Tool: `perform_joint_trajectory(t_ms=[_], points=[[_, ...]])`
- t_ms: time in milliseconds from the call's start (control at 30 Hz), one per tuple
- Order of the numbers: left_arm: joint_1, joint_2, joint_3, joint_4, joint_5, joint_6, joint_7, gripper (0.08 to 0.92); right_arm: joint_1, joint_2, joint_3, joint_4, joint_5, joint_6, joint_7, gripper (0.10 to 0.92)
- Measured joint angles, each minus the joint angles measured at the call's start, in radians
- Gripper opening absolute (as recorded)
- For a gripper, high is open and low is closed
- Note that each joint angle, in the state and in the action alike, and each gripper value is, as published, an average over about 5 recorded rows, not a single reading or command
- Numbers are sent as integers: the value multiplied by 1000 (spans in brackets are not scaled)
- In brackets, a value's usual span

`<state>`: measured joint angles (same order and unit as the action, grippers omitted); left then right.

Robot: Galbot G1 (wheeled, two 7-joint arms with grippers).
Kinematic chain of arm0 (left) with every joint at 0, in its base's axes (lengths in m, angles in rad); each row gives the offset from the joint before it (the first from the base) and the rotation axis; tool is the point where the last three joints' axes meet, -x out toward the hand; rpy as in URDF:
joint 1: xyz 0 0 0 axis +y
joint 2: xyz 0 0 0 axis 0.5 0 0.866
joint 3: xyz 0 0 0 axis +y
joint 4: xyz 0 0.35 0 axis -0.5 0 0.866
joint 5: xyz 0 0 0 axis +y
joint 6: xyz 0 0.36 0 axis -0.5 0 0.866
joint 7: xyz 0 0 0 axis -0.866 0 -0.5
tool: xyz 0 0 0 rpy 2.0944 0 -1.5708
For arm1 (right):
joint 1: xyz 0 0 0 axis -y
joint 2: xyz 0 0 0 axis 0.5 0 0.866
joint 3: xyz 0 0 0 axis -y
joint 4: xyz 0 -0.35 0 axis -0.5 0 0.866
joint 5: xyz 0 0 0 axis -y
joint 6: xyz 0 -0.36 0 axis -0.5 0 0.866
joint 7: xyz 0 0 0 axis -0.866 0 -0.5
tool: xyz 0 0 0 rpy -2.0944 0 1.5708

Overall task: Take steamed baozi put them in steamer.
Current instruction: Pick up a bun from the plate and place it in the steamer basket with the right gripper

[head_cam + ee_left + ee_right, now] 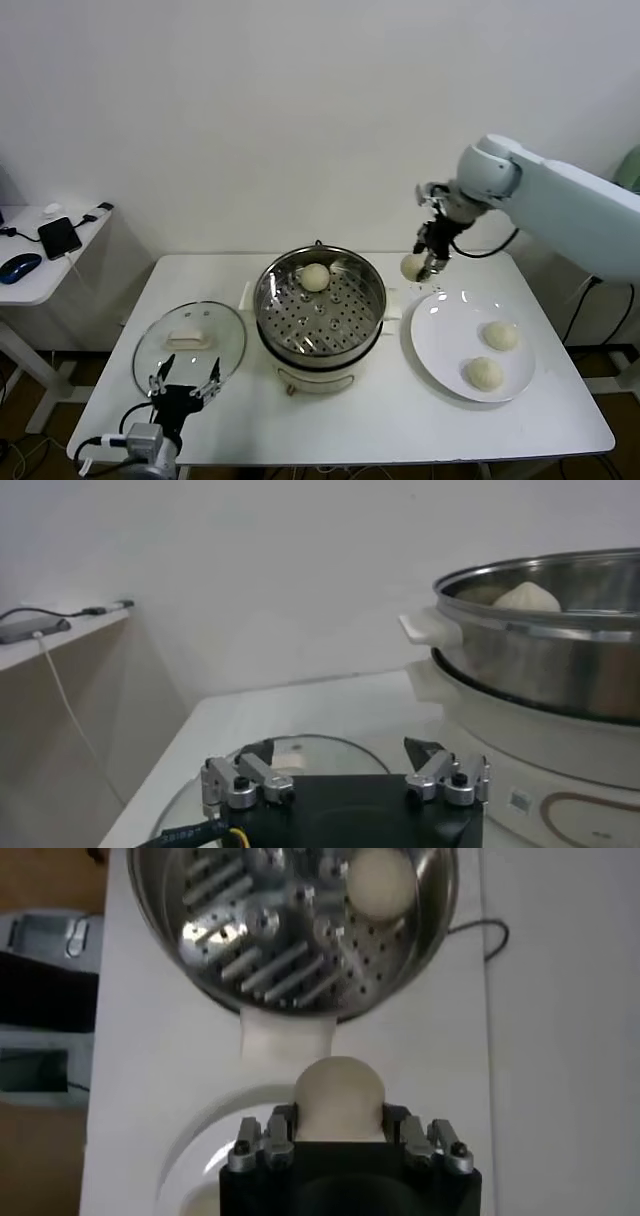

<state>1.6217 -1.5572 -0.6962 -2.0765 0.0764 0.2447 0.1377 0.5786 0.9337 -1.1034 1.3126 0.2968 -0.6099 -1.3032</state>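
My right gripper point(423, 267) is shut on a cream-white baozi point(412, 266), held in the air between the steamer and the plate's far edge. In the right wrist view the same baozi point(339, 1096) sits squeezed between the two fingers point(274, 1125). The shiny steamer point(288, 339) stands mid-table with one baozi point(315, 277) on its perforated floor at the back. Two more baozi point(501, 335) point(485, 373) lie on the white plate point(437, 340). My left gripper point(185, 385) waits open low at the table's front left, over the glass lid.
A round glass lid point(228, 350) with a white handle lies flat left of the steamer. A side table point(25, 282) at far left holds a phone point(60, 236) and a mouse point(19, 266). The wall stands close behind the table.
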Motion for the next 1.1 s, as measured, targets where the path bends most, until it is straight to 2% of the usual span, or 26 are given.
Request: perform_joint_trajectory(t_ms=[267, 567, 1100], points=[[-7, 0, -2, -20, -3, 7, -1, 823, 20, 218, -73, -79, 77, -49, 29, 568], [-11, 1, -4, -24, -16, 12, 0, 823, -49, 418, -103, -210, 73, -78, 65, 567], [-15, 0, 7, -22, -29, 18, 2, 823, -174, 630, -68, -405, -10, -80, 101, 568]])
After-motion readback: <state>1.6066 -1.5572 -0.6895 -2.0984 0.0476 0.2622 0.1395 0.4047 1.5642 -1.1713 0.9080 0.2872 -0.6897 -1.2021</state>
